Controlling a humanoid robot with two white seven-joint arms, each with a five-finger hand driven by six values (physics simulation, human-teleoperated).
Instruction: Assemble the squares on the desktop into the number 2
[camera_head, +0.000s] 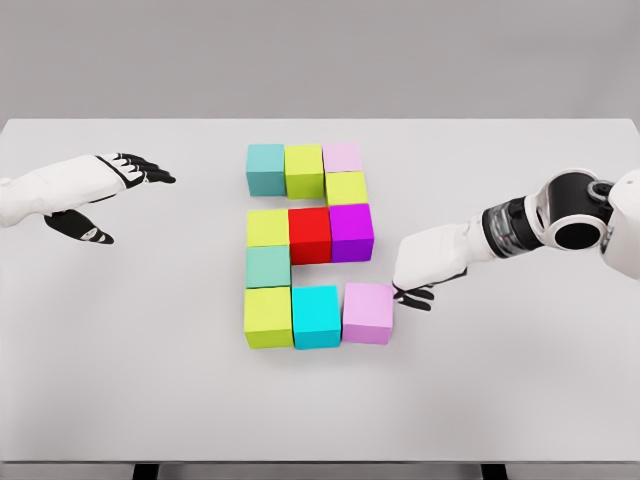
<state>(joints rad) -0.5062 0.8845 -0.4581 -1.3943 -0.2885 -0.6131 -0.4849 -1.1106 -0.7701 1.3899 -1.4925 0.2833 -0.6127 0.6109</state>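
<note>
Several coloured cubes stand together in the middle of the white table (120, 380) in the shape of a 2. The top row is a teal cube (266, 168), a lime cube (304, 170) and a pale pink cube (343, 156), with a lime cube (347, 188) under the pink one. The middle row is lime (268, 227), red (310, 235) and purple (351, 231). A teal cube (268, 266) links down to the bottom row of lime (268, 316), cyan (317, 316) and lilac (368, 313). My right hand (418, 292) sits just right of the lilac cube, fingers curled under, holding nothing. My left hand (120, 195) hovers open at the far left.
Both arms come in from the table's sides, the right forearm (520, 225) crossing above the right part of the table. The table's front edge (320, 462) runs along the bottom of the view.
</note>
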